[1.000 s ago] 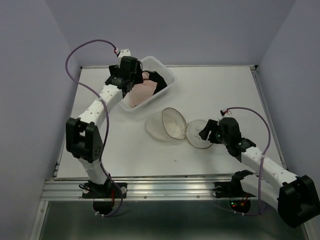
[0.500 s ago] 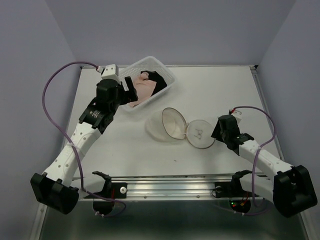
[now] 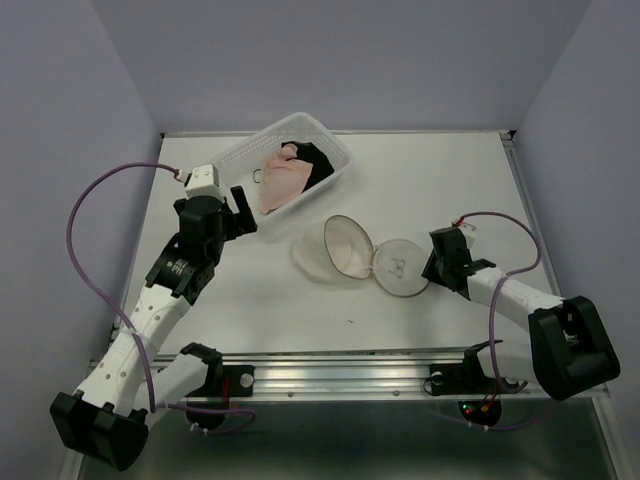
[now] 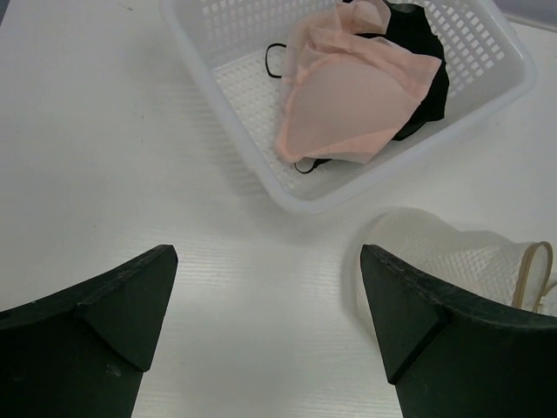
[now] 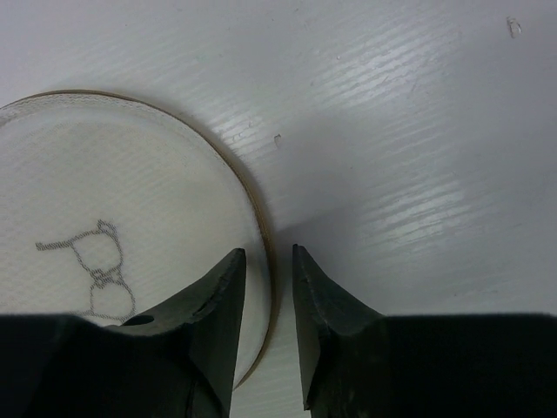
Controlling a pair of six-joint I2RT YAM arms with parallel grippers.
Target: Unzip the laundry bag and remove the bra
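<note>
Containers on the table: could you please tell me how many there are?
2: the white basket at the back, left of the middle, holding the bra, and the opened laundry bag near the middle. None appears hidden.

A white plastic basket [image 3: 243,158] [image 4: 246,94] with latticed walls and floor sits askew at the back of a white table [image 3: 440,180] [image 4: 104,131] [image 5: 418,131], left of the middle, one corner pointing toward the back edge. The tabletop has a fine ribbed grain and carries a small dark speck [image 3: 349,321] near its front middle. A grooved metal rail [image 3: 330,375] runs along the near edge, and plain pale lavender walls [image 3: 340,60] close the table in at the back and on both sides.
</note>
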